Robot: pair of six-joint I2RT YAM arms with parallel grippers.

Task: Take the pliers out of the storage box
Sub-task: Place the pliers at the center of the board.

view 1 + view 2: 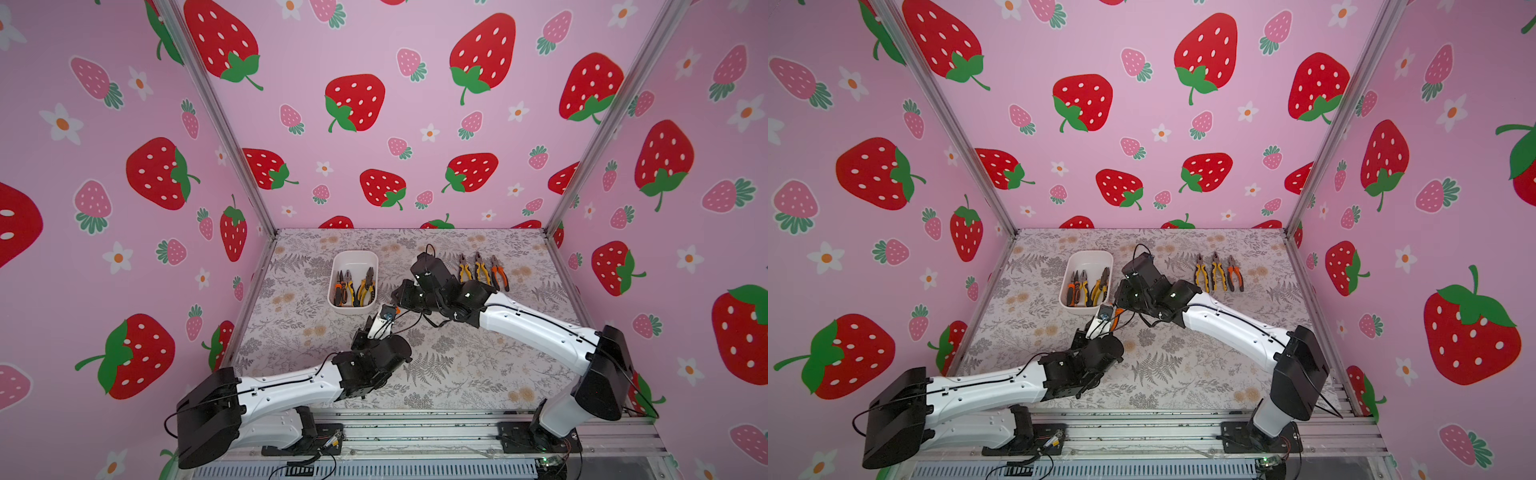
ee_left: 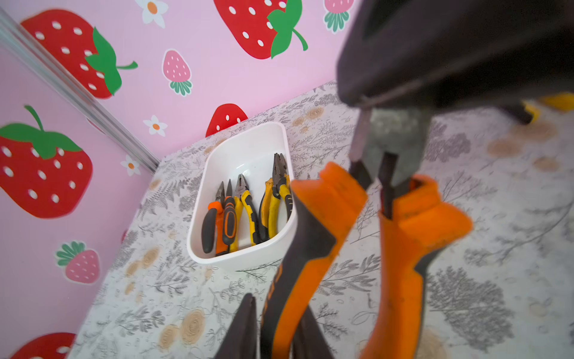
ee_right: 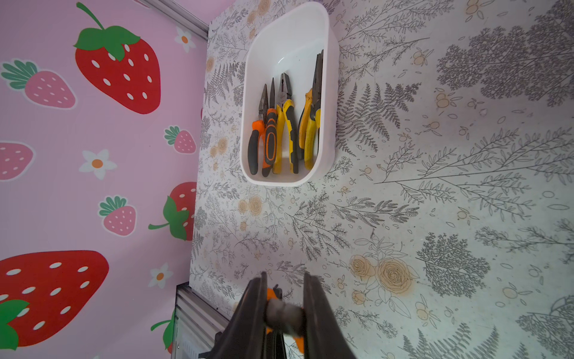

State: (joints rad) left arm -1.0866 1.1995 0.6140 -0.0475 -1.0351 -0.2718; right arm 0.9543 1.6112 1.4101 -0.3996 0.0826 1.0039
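Note:
The white storage box (image 1: 353,254) (image 1: 1090,252) (image 2: 248,133) (image 3: 289,18) sits on the back left of the table and holds several pliers (image 1: 353,289) (image 3: 285,130), orange-and-black and yellow-and-black. In front of the box, in the air, one orange-and-black pair of pliers (image 1: 397,309) (image 2: 323,217) hangs between both arms. My right gripper (image 3: 284,314) (image 2: 391,115) is shut on its grey metal head. My left gripper (image 2: 276,310) (image 1: 384,318) straddles one handle, with a thin gap beside it.
Three pliers (image 1: 482,272) (image 1: 1219,272) lie in a row at the back right of the table, two yellow-handled and one orange-handled. Pink strawberry walls close in the left, back and right. Both arms meet just right of the box's near end.

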